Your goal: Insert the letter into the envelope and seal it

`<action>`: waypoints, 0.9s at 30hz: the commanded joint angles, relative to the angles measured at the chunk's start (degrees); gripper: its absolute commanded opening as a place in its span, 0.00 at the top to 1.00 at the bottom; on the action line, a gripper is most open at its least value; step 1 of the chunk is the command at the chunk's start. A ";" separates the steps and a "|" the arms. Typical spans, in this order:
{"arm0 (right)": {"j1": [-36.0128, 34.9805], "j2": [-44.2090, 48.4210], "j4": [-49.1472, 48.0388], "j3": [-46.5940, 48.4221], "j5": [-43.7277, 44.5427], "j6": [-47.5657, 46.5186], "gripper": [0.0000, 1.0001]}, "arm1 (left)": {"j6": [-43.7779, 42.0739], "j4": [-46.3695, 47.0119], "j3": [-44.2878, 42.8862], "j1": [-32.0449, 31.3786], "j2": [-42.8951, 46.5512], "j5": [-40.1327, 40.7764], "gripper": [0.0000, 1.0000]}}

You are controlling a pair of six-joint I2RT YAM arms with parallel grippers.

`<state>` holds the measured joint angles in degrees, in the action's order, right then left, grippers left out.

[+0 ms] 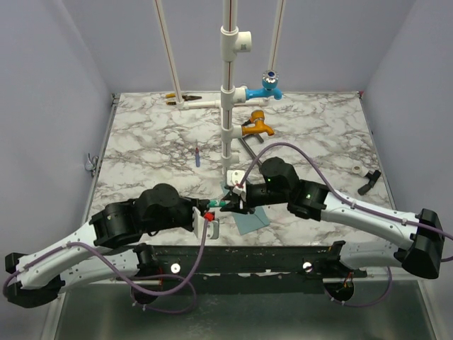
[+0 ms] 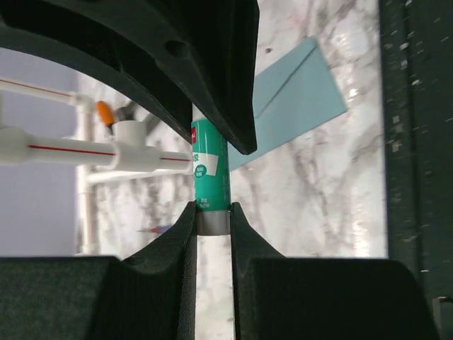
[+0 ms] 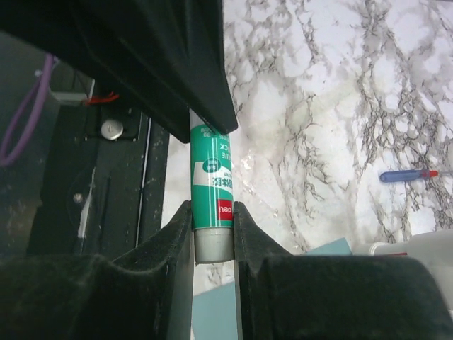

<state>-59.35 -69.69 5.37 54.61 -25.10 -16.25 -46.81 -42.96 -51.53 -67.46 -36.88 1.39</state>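
Currently left gripper (image 2: 212,218) and right gripper (image 3: 213,230) each clamp an opposite end of one glue stick (image 2: 210,166), held above the table (image 1: 156,142). Envelope (image 1: 253,221) lies flat on the marble just beneath the right gripper.

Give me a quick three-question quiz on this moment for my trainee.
1. True or false: a gripper is holding the envelope.
2. What do the left gripper and right gripper both clamp? A) scissors B) glue stick C) spoon
3. Fill in: the glue stick's label is mostly ___.
Key: 1 false, it lies on the table; 2 B; 3 green.
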 commanded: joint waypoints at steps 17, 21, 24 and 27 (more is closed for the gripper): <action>-0.24 8.15 -4.64 -6.45 -2.44 -13.88 0.99 | 33.83 -6.11 -5.49 27.60 -18.99 -56.34 1.00; -0.24 6.38 -2.85 -4.88 -0.59 -9.42 0.99 | 31.24 -6.79 -7.48 28.12 -18.12 -49.69 0.52; -0.15 6.50 -3.16 -4.77 3.53 -1.75 0.99 | 20.55 -9.37 -10.22 28.14 -14.85 -44.01 0.21; -0.15 6.43 -4.74 -4.40 9.95 9.13 0.99 | 6.54 -7.54 -8.48 27.53 -7.87 -35.74 0.12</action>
<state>-59.55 -63.11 4.84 47.77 -24.21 -21.02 -21.96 -50.76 -59.24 -39.29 -53.52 -44.07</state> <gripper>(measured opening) 0.224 0.809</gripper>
